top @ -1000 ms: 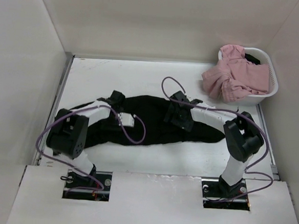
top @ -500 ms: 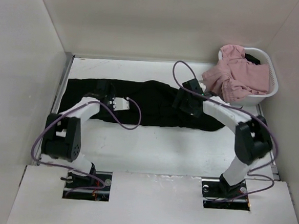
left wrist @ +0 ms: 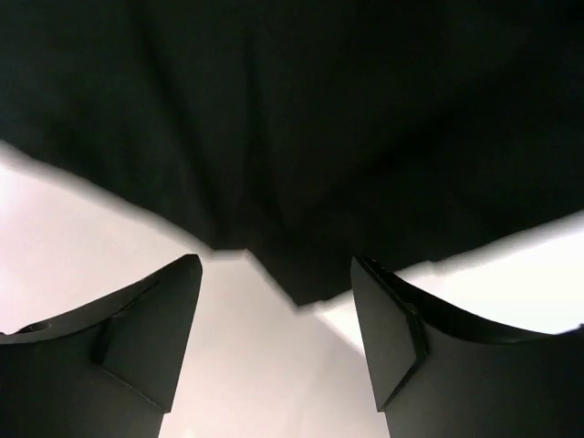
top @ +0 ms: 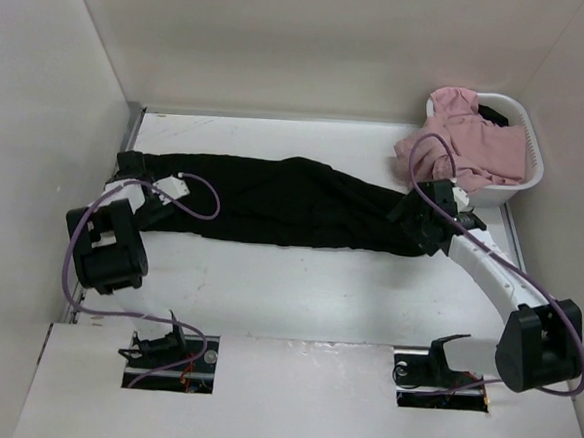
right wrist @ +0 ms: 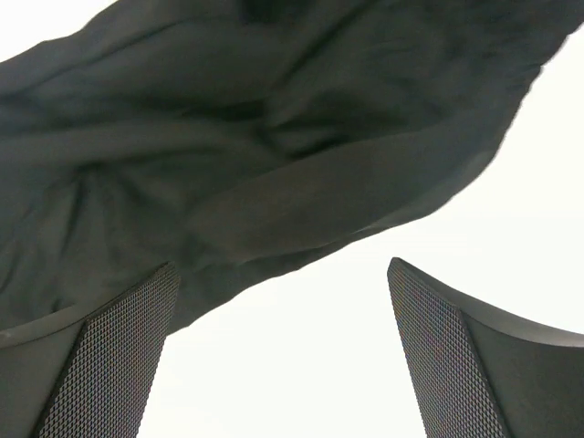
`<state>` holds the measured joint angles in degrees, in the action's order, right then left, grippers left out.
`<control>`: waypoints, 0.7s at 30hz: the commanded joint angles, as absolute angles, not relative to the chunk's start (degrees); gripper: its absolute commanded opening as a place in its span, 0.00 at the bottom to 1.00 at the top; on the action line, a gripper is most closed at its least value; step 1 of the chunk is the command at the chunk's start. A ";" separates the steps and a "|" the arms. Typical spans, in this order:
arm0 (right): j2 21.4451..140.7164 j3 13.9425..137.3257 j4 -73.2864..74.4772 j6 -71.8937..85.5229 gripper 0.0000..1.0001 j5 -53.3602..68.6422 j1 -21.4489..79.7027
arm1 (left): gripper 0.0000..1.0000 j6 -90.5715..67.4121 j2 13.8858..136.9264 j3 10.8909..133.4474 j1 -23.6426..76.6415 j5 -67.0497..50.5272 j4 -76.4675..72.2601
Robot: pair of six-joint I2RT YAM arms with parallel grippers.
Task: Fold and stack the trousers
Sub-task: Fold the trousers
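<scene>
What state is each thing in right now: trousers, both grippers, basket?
trousers: spread full length across the table, not yet folded, gripped by neither arm.
left gripper: jaws open at the trousers' left end, nothing gripped.
right gripper: jaws open at the trousers' right end, nothing gripped.
basket: upright in the far right corner, full.
pink clothes: heaped in the basket, spilling over its left rim.
</scene>
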<state>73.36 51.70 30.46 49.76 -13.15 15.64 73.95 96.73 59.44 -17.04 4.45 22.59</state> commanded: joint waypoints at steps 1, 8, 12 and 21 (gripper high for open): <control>74.17 52.38 26.28 50.72 1.00 -13.45 13.67 | 0.66 74.71 100.88 64.68 -18.94 4.30 16.00; 77.78 51.16 25.14 51.06 1.00 -14.41 10.86 | 0.61 76.55 107.66 66.27 -22.19 5.45 17.05; 78.31 50.01 26.36 51.42 1.00 -14.06 10.15 | 0.36 76.11 107.76 65.75 -22.90 5.36 16.70; 81.91 47.46 21.71 48.87 0.42 -14.59 7.43 | 0.09 75.23 103.63 66.80 -23.42 4.75 14.77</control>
<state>81.91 47.51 25.82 50.13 -13.23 7.84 75.61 107.46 65.34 -22.87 5.96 16.34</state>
